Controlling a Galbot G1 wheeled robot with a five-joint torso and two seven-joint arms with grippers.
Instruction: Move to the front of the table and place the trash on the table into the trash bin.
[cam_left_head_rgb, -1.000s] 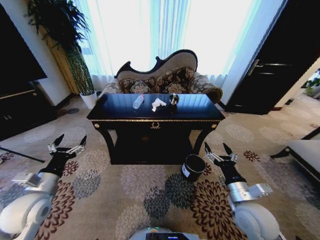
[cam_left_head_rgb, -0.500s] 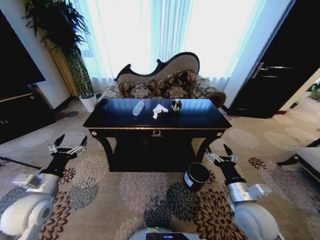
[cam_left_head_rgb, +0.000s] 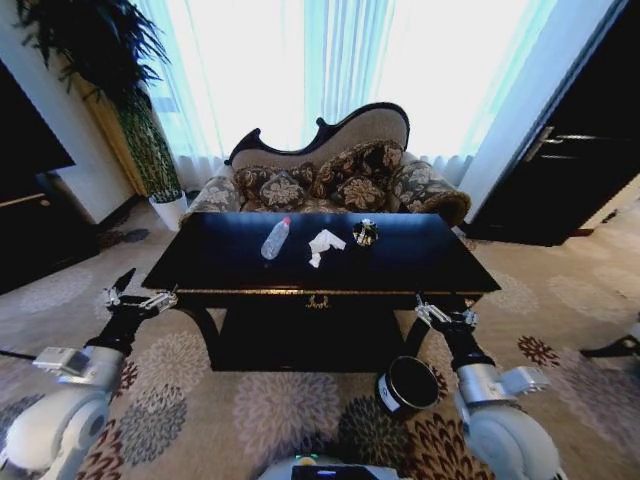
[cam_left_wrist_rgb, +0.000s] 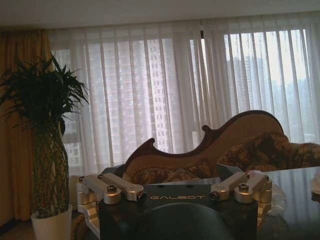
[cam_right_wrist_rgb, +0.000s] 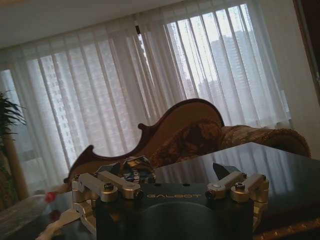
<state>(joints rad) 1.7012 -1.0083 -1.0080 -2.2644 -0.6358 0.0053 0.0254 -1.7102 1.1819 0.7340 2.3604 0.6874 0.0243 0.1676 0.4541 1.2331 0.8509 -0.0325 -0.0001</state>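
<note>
Glossy black, the table (cam_left_head_rgb: 420, 262) is carrying the bottle (cam_left_head_rgb: 274, 238), tissue (cam_left_head_rgb: 324, 244) and dark piece (cam_left_head_rgb: 365, 232) before a sofa (cam_left_head_rgb: 330, 170); we are holding left gripper (cam_left_head_rgb: 135, 292) and right gripper (cam_left_head_rgb: 442, 313) spread, empty, the trash bin (cam_left_head_rgb: 406, 386) below. Wrist views are facing curtains (cam_left_wrist_rgb: 165, 85)

You can read "GALBOT" in pale capitals on the dark body of the left gripper (cam_left_wrist_rgb: 175, 192), low in the frame centre, and again on the right gripper (cam_right_wrist_rgb: 172, 192). No other lettering is legible.
</note>
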